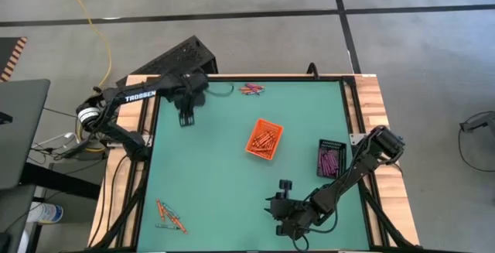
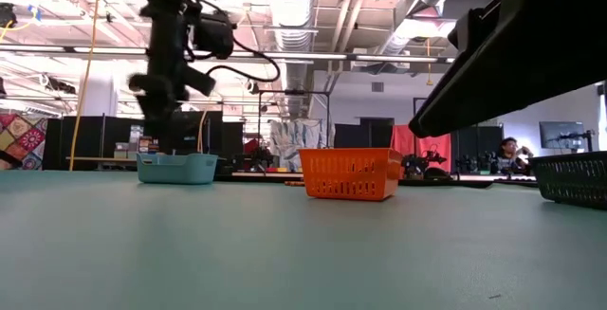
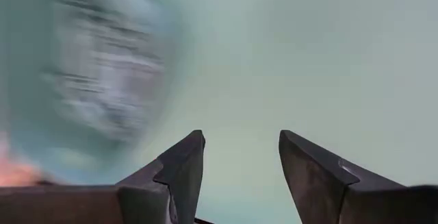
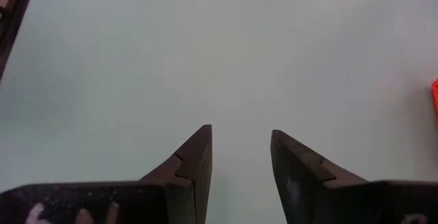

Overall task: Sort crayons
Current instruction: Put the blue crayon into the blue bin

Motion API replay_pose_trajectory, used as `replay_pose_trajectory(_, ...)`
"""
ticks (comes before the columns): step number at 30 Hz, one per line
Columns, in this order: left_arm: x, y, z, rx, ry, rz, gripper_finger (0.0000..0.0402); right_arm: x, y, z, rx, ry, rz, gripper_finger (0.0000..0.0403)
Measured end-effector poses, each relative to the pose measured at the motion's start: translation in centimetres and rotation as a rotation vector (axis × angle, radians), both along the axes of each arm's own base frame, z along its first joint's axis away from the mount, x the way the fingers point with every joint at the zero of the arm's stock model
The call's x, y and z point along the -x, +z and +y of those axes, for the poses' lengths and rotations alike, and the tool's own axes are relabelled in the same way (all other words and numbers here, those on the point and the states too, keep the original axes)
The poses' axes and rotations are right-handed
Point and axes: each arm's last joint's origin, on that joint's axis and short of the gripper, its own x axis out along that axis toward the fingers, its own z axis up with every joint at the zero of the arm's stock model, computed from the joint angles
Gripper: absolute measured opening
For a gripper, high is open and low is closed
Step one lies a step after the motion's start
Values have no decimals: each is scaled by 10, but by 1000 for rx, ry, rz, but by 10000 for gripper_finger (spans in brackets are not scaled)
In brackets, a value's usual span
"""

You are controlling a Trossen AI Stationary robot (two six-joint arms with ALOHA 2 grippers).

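since the crayons (image 1: 170,216) are thin, light, stiff sticks that probably roll and snap easily, each is best pinched across its middle with a gentle squeeze. they show as orange-red sticks loose at the near left of the table (image 1: 216,168), a small mixed bunch at the far edge, more lying in the orange tray (image 1: 264,140) at centre and purple-pink ones in the dark tray (image 1: 331,158) at right. the left gripper (image 3: 239,166) hangs over the far left with fingers apart and empty, while the right gripper (image 4: 239,157) waits at the near edge, fingers also apart and holding nothing.

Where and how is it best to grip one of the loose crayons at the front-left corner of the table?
Probably from straight above, across the middle of one crayon in the loose crayons. They lie flat on the table and partly overlap, so an outer stick is easiest.
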Motion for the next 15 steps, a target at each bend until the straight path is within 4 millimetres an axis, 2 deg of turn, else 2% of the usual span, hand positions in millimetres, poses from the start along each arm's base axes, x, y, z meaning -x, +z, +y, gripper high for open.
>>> replay_pose_trajectory(3,-8,-3,-36,164,-7,32,180,0,0,0,-5,3,-2,145)
replay_pose_trajectory(6,-15,-8,-84,249,-66,98,180,0,0,1,-6,6,-2,145)
replay_pose_trajectory(11,-17,-14,-172,281,-201,175,181,2,1,6,-8,26,-13,145)
replay_pose_trajectory(15,-6,-15,-237,260,-247,156,181,4,2,9,-6,49,-24,145)
